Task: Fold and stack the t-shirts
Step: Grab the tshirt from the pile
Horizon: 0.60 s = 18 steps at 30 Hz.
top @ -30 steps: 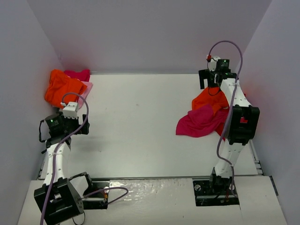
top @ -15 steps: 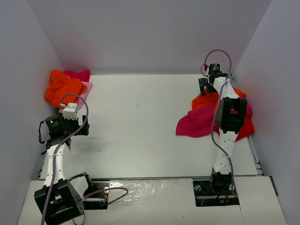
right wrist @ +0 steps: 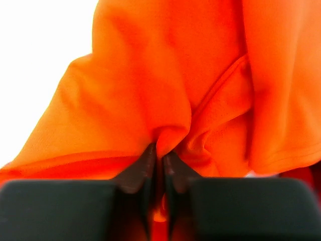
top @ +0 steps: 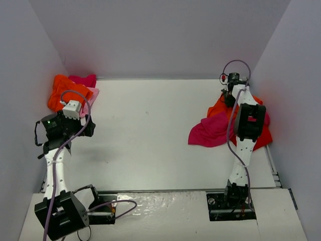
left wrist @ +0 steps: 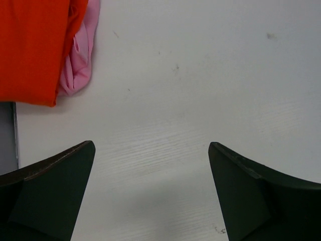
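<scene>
White table (top: pixel 150 130), walled on three sides, carries two heaps of t-shirts, well apart. Right heap, at the far right: a magenta shirt (top: pixel 210 131) spread toward the table's middle, a red shirt (top: pixel 264 134) on the wall side, partly hidden by the right arm, and a crumpled orange shirt (top: pixel 218 106) on the far side, touching the magenta one. Left heap, in the far left corner: a second orange shirt (top: pixel 62 91) on top, a second magenta shirt (top: pixel 83 79) behind it by the wall, a pale pink shirt (top: pixel 93 94) showing from under its right edge. Right gripper (right wrist: pixel 159 150) is down on the right heap's far end, jaws pinched together on a raised fold of the crumpled orange shirt; cloth fills its wrist view. Left gripper (left wrist: pixel 151 145) hangs over bare table beside the left heap, jaws spread wide, nothing between them. The edges of the second orange shirt and the pale pink shirt lie ahead and to the left of its fingers, not touching.
</scene>
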Tool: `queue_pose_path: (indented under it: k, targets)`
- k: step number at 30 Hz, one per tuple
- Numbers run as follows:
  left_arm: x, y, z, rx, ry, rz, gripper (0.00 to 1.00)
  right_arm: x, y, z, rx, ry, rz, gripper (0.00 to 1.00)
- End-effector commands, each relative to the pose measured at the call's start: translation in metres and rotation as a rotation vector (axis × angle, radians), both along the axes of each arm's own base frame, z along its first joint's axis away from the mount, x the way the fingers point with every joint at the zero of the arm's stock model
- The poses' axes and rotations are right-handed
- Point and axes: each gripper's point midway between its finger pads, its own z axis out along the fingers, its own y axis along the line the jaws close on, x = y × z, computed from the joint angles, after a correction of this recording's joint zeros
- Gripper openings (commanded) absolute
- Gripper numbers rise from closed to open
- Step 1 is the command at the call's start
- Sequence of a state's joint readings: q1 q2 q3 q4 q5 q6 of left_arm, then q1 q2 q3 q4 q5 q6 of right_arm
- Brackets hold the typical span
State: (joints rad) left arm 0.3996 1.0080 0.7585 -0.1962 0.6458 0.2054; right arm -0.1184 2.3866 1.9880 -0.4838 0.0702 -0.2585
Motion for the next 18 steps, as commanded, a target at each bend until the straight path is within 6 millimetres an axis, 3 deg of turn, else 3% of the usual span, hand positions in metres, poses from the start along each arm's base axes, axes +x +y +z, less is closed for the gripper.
queue_pose_path:
  k: [1,3,6,10,13,16,17,18]
  targets:
    - [0.016,-0.018,0.063,-0.017,-0.143,-0.136,0.91,-0.025,0.034,-0.018,0.089,0.116,0.102,0.0]
    - [0.02,-0.022,0.077,-0.055,-0.159,-0.14,0.81,-0.017,0.047,0.008,0.071,0.061,0.141,0.0]
    - [0.027,-0.018,0.098,-0.07,-0.195,-0.111,0.75,-0.003,0.089,0.073,0.031,-0.077,0.253,0.0]
    - [0.033,-0.018,0.102,-0.084,-0.21,-0.104,0.92,-0.002,0.154,0.188,0.008,-0.344,0.394,0.0]
    - [0.033,-0.02,0.087,-0.095,-0.187,-0.104,0.92,-0.013,0.205,0.25,0.03,-0.506,0.483,0.0]
    - [0.033,-0.021,0.078,-0.089,-0.179,-0.099,0.92,-0.035,0.237,0.289,0.08,-0.586,0.56,0.0]
    - [0.033,-0.022,0.074,-0.089,-0.173,-0.101,0.92,-0.044,0.251,0.298,0.1,-0.601,0.596,0.0]
    - [0.033,-0.023,0.073,-0.088,-0.171,-0.107,0.92,-0.049,0.262,0.295,0.11,-0.59,0.629,0.0]
